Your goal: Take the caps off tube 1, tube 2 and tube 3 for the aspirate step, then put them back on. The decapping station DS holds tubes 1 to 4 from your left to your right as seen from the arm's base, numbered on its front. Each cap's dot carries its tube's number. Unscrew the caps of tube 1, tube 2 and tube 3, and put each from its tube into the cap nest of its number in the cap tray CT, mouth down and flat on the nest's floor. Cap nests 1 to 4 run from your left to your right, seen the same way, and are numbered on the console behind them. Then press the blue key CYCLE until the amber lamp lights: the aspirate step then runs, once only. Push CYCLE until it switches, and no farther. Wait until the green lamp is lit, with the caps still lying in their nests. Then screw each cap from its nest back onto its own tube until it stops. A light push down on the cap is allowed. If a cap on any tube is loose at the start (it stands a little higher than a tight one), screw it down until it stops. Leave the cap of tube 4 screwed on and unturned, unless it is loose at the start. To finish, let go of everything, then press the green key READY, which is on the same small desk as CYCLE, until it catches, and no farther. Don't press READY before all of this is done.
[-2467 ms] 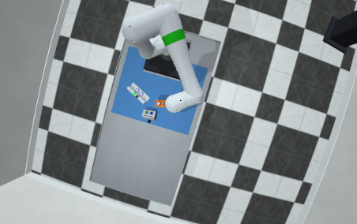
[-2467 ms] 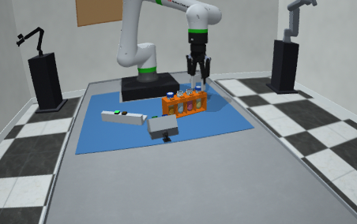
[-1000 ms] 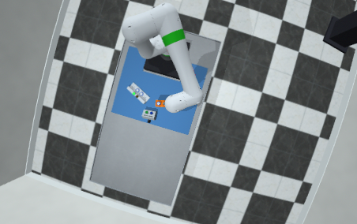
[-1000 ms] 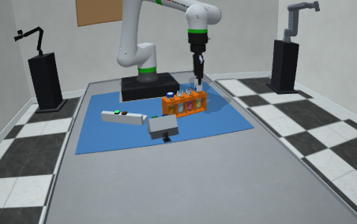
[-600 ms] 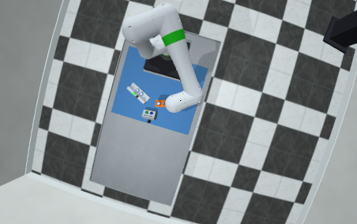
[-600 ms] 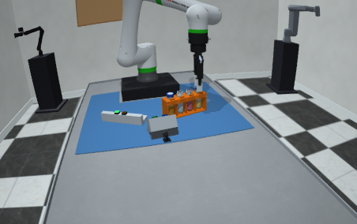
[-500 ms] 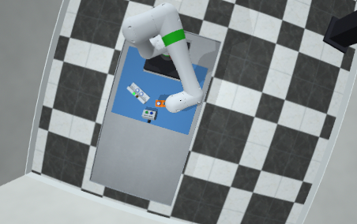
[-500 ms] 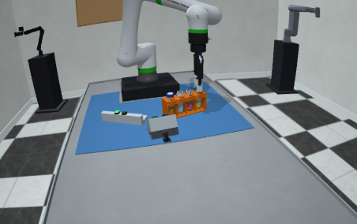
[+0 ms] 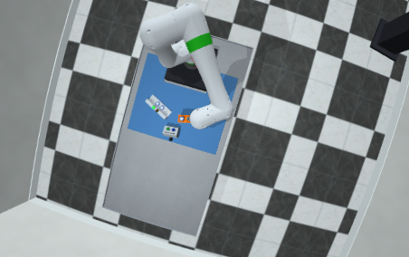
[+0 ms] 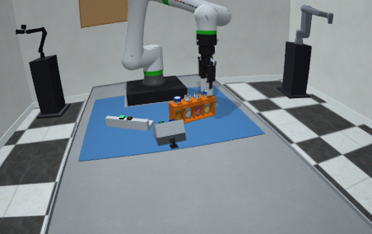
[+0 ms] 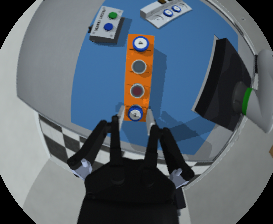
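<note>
The orange decapping station (image 11: 132, 79) (image 10: 177, 105) holds four tubes. Tube 1 at its near end in the wrist view has a blue-and-white cap (image 11: 135, 113). My gripper (image 11: 135, 112) (image 10: 206, 90) is open around this cap, with a gap at each side. Tube 2 (image 11: 137, 91) and tube 3 (image 11: 139, 66) are uncapped. Tube 4 has its cap (image 11: 140, 44) (image 10: 177, 99) on. Two caps (image 11: 168, 12) (image 11: 176, 8) lie in the white cap tray (image 11: 159, 20). The green lamp (image 10: 122, 117) is lit; the amber lamp (image 10: 129, 118) is dark. The arm hides the gripper in the top view.
The small grey desk (image 9: 171, 134) (image 10: 169, 131) bears the green READY key (image 11: 112, 15) and the blue CYCLE key (image 11: 108, 27). It stands in front of the station. The arm's black base (image 10: 156, 95) is behind, on the far edge of the blue mat (image 10: 114, 145).
</note>
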{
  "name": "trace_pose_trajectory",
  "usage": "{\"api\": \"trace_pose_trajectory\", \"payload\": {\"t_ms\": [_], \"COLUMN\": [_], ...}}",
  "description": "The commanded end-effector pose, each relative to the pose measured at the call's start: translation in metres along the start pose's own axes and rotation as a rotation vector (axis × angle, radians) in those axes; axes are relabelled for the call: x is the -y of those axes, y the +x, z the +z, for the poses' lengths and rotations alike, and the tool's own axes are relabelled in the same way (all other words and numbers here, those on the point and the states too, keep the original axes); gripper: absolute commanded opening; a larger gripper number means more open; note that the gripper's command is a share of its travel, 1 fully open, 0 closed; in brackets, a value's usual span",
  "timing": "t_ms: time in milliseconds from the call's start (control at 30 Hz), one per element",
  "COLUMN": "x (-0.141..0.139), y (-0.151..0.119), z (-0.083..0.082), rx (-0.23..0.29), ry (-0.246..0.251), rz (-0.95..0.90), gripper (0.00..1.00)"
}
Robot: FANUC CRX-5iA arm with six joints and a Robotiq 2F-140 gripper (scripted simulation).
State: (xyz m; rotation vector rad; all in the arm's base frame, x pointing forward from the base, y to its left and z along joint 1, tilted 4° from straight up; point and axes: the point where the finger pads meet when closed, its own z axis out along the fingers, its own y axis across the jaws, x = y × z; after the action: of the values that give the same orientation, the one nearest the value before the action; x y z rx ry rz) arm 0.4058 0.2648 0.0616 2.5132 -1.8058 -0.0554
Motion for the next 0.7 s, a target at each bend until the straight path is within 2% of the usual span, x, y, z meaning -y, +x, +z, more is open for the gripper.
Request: {"api": "trace_pose_trajectory", "payload": {"t_ms": [0,233,433,467,667], "x": [0.0002,0.0002,0.0002,0.0002,0.0002], "y": [0.0000,0.0000,0.0000,0.0000,0.0000], "z": [-0.0002,-0.0002,-0.0003,-0.0003,-0.0003], "rx": [0.007,0.007,0.007,0.007,0.007], "ry": [-0.003,-0.002,-0.002,-0.002,-0.002], "rz": [-0.192,-0.458,-0.458,-0.458,-0.458], "gripper": [0.35,0.35,0.35,0.00,0.00]}}
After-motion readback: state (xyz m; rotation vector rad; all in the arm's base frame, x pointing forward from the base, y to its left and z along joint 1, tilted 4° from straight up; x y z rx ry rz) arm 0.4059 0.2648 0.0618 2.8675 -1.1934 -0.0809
